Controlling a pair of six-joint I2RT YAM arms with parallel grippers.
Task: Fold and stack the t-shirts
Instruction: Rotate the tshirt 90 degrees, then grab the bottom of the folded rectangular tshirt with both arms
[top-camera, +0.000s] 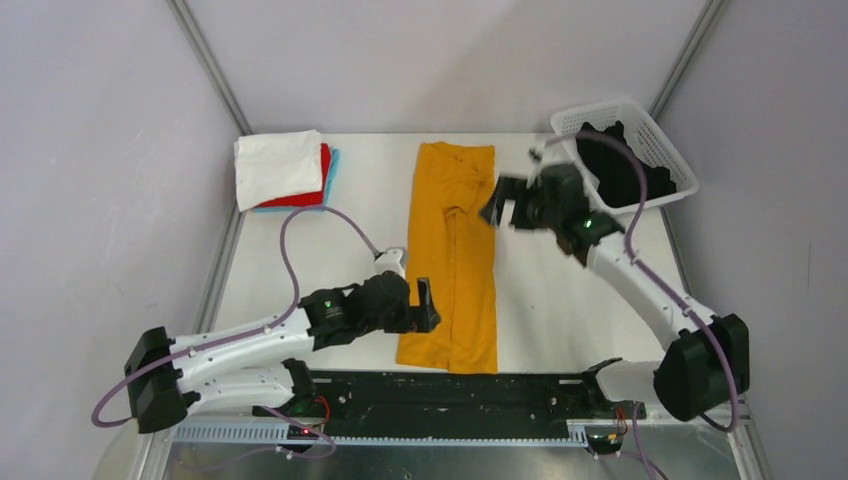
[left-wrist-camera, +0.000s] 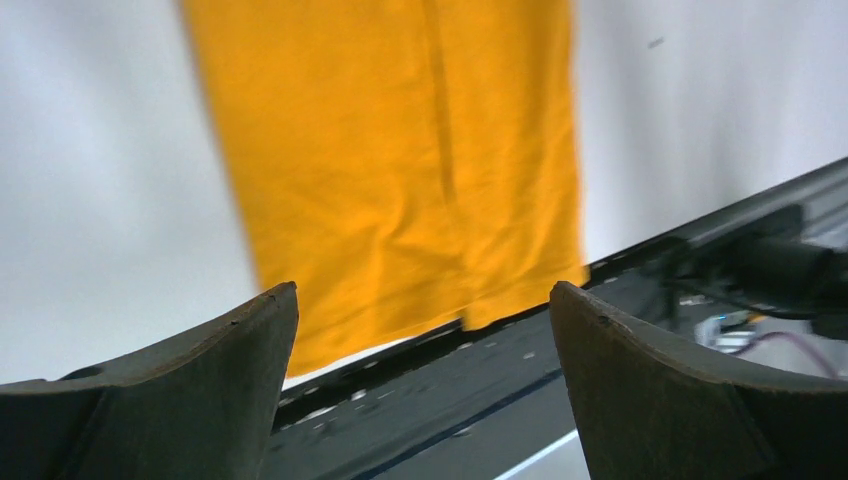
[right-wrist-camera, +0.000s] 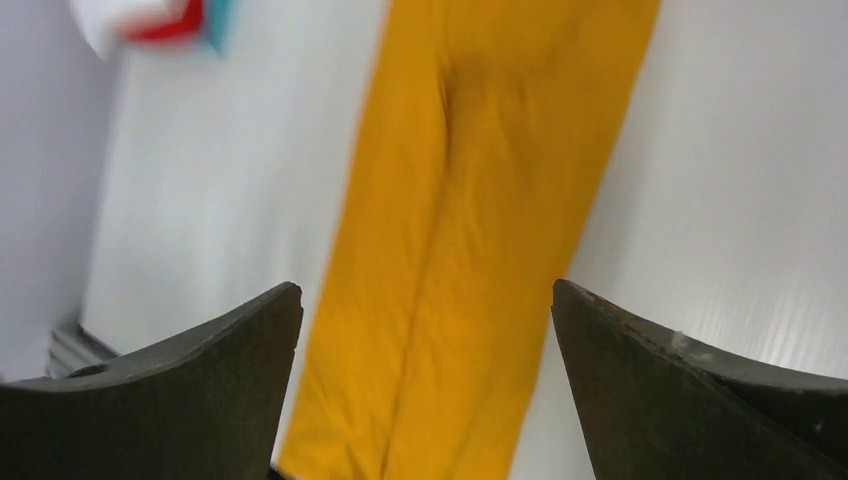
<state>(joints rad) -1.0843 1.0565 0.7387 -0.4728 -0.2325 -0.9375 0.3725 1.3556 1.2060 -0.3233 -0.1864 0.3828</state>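
The mustard-yellow t-shirt (top-camera: 455, 255) lies flat on the white table as a long narrow strip, folded lengthwise, from the far middle to the near edge. It also shows in the left wrist view (left-wrist-camera: 400, 160) and the right wrist view (right-wrist-camera: 480, 250). My left gripper (top-camera: 428, 305) is open and empty, over the left edge of the strip's near part. My right gripper (top-camera: 510, 205) is open and empty, raised beside the strip's far right edge. A stack of folded tees, white (top-camera: 277, 165) over red (top-camera: 322, 185) and light-blue, sits at the far left. A black t-shirt (top-camera: 615, 165) lies in the basket.
The white lattice basket (top-camera: 665, 140) stands at the far right corner. The black rail (top-camera: 450, 395) with the arm bases runs along the near edge. Grey walls close in the left, right and back sides.
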